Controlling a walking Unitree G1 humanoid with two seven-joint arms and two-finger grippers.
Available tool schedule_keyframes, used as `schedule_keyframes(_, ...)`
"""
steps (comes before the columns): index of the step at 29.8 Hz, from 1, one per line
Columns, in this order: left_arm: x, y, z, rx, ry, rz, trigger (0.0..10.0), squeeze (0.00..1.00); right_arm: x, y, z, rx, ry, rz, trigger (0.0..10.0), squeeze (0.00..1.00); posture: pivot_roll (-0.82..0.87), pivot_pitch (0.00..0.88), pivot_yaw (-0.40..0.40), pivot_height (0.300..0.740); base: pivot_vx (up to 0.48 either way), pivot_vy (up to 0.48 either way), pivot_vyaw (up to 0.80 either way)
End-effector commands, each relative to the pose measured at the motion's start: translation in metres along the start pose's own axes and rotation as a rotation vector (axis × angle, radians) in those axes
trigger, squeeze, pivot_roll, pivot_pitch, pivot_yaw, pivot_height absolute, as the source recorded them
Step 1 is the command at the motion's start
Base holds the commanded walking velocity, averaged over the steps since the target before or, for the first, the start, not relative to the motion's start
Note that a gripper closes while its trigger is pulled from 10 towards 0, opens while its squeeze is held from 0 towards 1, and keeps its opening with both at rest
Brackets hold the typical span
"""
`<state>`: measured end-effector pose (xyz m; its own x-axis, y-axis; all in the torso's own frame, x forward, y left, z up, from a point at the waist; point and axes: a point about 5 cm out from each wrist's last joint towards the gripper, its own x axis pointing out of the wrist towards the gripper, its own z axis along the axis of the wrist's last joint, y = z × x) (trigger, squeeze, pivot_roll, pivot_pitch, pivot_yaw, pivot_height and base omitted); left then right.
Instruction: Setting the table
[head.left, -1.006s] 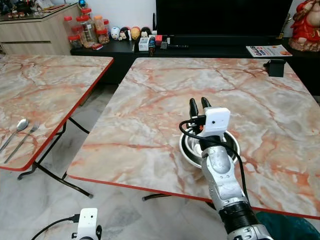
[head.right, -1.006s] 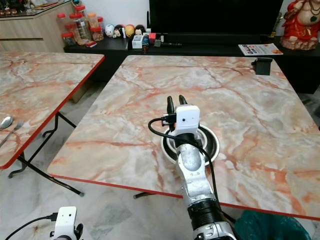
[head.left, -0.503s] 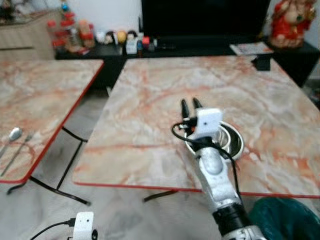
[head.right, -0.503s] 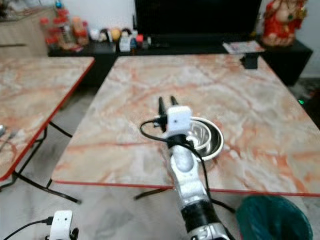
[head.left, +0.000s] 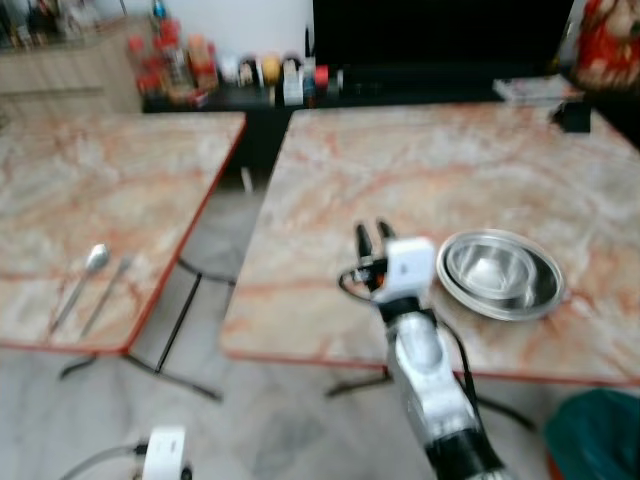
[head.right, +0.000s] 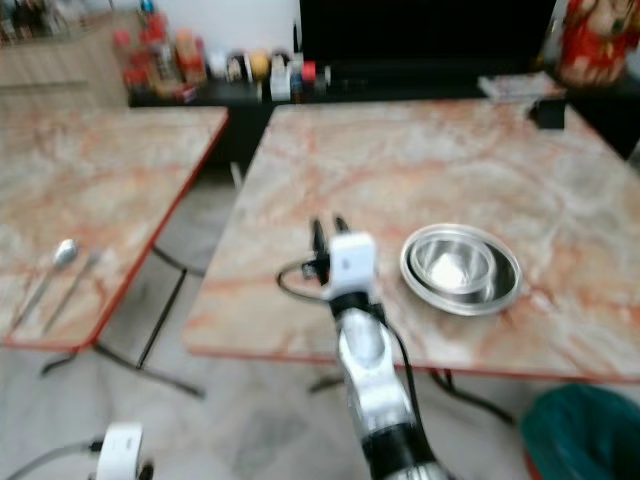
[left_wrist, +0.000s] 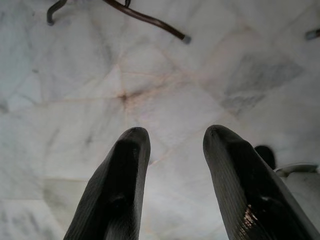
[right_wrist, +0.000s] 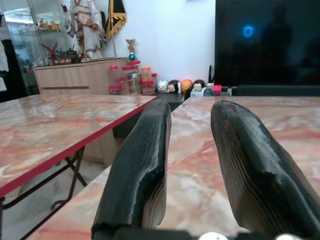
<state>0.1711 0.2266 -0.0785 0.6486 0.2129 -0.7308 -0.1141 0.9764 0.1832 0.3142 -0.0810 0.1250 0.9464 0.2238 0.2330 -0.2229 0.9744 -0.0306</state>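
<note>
Steel bowls (head.left: 498, 272) sit nested on near table (head.left: 420, 175), at three o'clock of right gripper (head.left: 368, 240), jaws released, empty. Risk: blurred view while moving; arm could clip table edge

Both tables carry pinkish-orange marble veining with red edging: the near table (head.left: 350, 190) and the left table (head.left: 90, 190). The steel bowl (head.left: 500, 273) is shiny silver, as are the spoon (head.left: 82, 282) and fork (head.left: 105, 295). The right gripper (head.left: 368, 243) has black fingers under a white camera housing, on a silver arm with a black cable. The left gripper (left_wrist: 175, 155) is black against a pale grey-white marble floor (left_wrist: 160, 75). The bin (head.left: 592, 435) is dark teal. The jars (head.left: 170, 62) have red lids. The television (right_wrist: 267, 42) is black, the cabinet (right_wrist: 75, 80) light wood.
</note>
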Motion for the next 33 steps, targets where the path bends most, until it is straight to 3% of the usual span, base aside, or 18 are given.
schedule_keyframes(1,0.0,-0.005,0.001,0.008,-0.003,-0.017,10.0,0.0,-0.005,-0.006,-0.007,-0.004,0.026,-0.017,10.0,0.0,0.01,0.0,0.107,0.74,0.0,0.401,0.0)
schedule_keyframes(12,0.0,-0.004,0.0,-0.002,-0.001,-0.009,10.0,0.0,-0.012,-0.009,-0.021,-0.007,0.082,-0.014,10.0,0.0,0.02,0.0,0.094,0.74,0.0,0.404,0.0)
schedule_keyframes(19,0.0,-0.002,0.001,-0.004,-0.003,-0.002,10.0,0.0,-0.037,-0.019,-0.053,-0.013,0.21,-0.048,10.0,0.0,0.01,0.0,0.099,0.74,0.0,0.407,0.0)
schedule_keyframes(33,-0.002,-0.003,-0.005,-0.02,0.011,0.004,10.0,0.0,-0.048,-0.038,-0.063,0.024,0.249,-0.125,10.0,0.0,0.01,0.018,0.096,0.74,0.0,0.406,0.0)
